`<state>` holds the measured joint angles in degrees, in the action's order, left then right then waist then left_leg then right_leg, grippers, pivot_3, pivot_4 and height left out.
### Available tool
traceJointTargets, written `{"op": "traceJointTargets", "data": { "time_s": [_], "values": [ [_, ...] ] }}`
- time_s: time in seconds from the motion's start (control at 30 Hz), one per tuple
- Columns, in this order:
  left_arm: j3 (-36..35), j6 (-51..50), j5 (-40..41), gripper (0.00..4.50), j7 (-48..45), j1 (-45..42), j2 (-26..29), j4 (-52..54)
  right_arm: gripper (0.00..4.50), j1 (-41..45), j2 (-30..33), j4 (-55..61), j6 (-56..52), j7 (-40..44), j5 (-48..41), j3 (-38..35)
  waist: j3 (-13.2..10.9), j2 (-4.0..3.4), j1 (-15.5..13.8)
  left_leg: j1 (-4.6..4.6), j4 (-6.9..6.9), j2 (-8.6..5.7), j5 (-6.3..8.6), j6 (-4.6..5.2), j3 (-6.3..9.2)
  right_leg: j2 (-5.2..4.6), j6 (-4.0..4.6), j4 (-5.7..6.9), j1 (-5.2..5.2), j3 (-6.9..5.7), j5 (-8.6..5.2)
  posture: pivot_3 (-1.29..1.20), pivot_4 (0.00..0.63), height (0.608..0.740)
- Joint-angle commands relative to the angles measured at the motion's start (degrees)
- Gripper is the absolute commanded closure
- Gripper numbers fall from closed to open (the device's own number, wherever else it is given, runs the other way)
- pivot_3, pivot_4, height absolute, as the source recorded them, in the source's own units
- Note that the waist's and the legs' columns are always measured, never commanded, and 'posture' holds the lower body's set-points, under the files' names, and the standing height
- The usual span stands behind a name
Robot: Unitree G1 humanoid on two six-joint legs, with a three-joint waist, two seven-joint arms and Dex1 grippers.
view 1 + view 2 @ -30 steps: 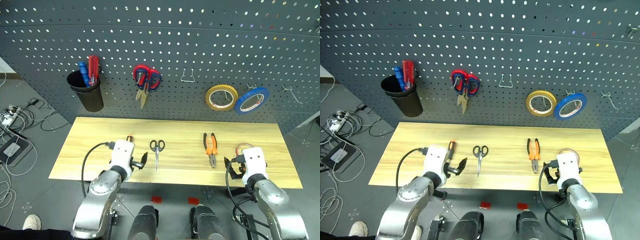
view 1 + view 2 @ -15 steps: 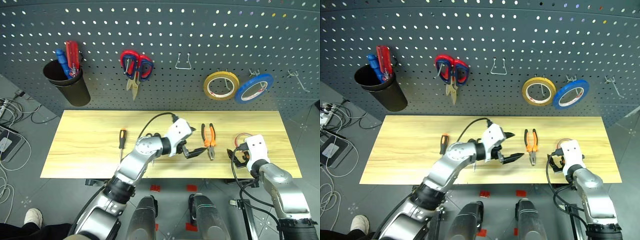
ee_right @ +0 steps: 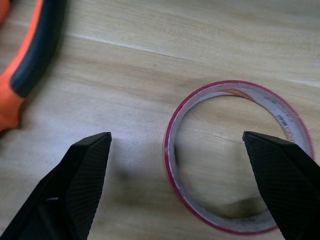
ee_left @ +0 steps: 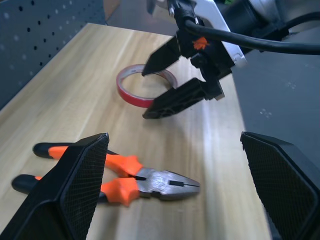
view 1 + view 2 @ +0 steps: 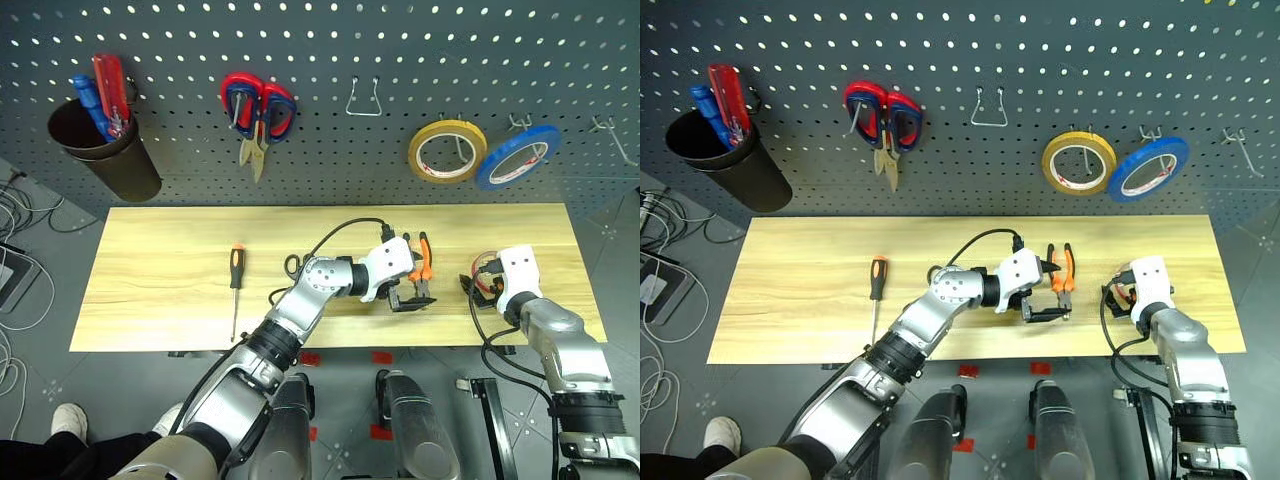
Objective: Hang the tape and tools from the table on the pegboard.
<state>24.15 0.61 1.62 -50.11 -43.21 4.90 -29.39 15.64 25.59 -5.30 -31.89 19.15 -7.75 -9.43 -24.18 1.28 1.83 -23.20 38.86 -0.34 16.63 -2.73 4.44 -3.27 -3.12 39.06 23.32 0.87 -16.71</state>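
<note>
Head views: the long pale-yellow wooden desk (image 5: pixel 150 270) carries all four task items. Taking the orange-and-black-handled steel pliers (image 5: pixel 423 272) as landmark: the thin red tape ring (image 5: pixel 484 277) lies to their right, the small black-handled steel scissors (image 5: pixel 291 265) to their left, largely hidden under the left arm, and the slim screwdriver with orange-and-black handle (image 5: pixel 235 283) further left. The dark grey perforated pegboard (image 5: pixel 400 40) stands behind the pliers, with a bare wire hook (image 5: pixel 365 97) above them.

The left hand (image 5: pixel 1048 292) sits just beside the pliers, released, touching nothing. The right hand (image 5: pixel 478 283) sits at the tape ring, also released.

Left wrist view: both black fingers are spread wide, the pliers lying crosswise between them, nose toward the desk's front edge. Judgement: the hand should drop lower and close across the handles near the pivot, so the tool hangs balanced.

Right wrist view: fingers wide apart, the tape ring (image 3: pixel 172 165) flat on the desk, unheld. Judgement: one finger should pass inside the hollow and pinch the thin wall.
</note>
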Motion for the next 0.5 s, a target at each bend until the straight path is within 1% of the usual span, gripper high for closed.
{"op": "traceJointTargets", "data": {
  "time_s": [0.03,0.1,0.2,0.27,0.3,0.33,0.43,0.5],
  "values": [
    [-0.7,2.6,-0.6,0.04,0.0,-1.5,-1.8,-1.6,0.00,0.7,-0.2,-1.3,-1.7,0.2,-1.9,-2.2,-0.2,-0.03,0.0,-0.02,0.00,0.00,0.00,0.00,-0.01,0.00,0.00,-0.01,0.02,0.00,0.00,-0.01,0.497,0.740],
    [-1.3,3.0,-0.7,0.04,0.3,-2.6,-2.7,-3.0,0.00,1.5,-1.2,-2.0,-3.9,0.4,-3.6,-2.9,-0.3,-0.01,0.0,-0.13,0.01,0.00,0.00,-0.01,-0.02,0.00,0.00,0.00,0.11,-0.03,0.00,0.00,0.495,0.740],
    [-2.0,3.2,-0.8,0.00,0.5,-3.5,-3.6,-4.0,0.58,1.8,-1.7,-1.9,-5.8,1.2,-4.9,-2.8,-0.3,0.00,0.0,-0.23,0.05,0.01,-0.01,-0.01,-0.01,0.00,-0.01,0.02,0.21,-0.05,0.00,0.00,0.486,0.740],
    [-2.5,3.5,-0.9,0.00,0.6,-4.0,-3.8,-4.6,1.22,2.0,-1.6,-2.0,-5.5,1.6,-4.7,-2.3,-0.3,0.00,0.0,-0.23,0.05,0.01,-0.01,-0.01,0.00,0.00,-0.01,0.02,0.21,-0.06,0.01,0.00,0.486,0.740],
    [-2.7,3.7,-1.0,0.00,0.7,-4.2,-3.9,-4.9,1.63,2.2,-1.4,-2.3,-5.0,1.5,-4.2,-2.0,-0.3,0.00,0.0,-0.23,0.05,0.01,-0.01,-0.01,0.01,0.01,-0.02,0.02,0.21,-0.06,0.01,0.00,0.486,0.740],
    [-2.7,3.8,-1.1,0.00,0.7,-4.2,-4.0,-5.0,1.90,2.3,-1.3,-2.6,-4.7,1.4,-4.0,-1.9,-0.3,0.00,0.0,-0.23,0.04,0.00,-0.01,-0.01,0.00,0.01,-0.02,0.02,0.21,-0.06,0.01,0.01,0.485,0.740],
    [-2.9,4.0,-1.2,0.00,0.7,-3.9,-3.9,-5.0,2.90,2.2,-0.9,-2.7,-3.8,1.5,-3.5,-1.5,-0.3,0.00,0.0,-0.23,0.04,0.00,-0.01,-0.02,0.00,0.01,-0.02,0.00,0.22,-0.05,0.01,0.01,0.479,0.740],
    [-3.0,3.8,-1.2,0.00,0.3,-3.6,-3.8,-4.7,3.63,2.2,-0.4,-2.8,-3.2,1.5,-3.0,-1.1,-0.3,0.00,0.0,-0.24,0.04,0.00,-0.01,-0.02,0.00,0.01,-0.02,0.00,0.23,-0.05,0.01,0.01,0.481,0.740]
  ]
}}
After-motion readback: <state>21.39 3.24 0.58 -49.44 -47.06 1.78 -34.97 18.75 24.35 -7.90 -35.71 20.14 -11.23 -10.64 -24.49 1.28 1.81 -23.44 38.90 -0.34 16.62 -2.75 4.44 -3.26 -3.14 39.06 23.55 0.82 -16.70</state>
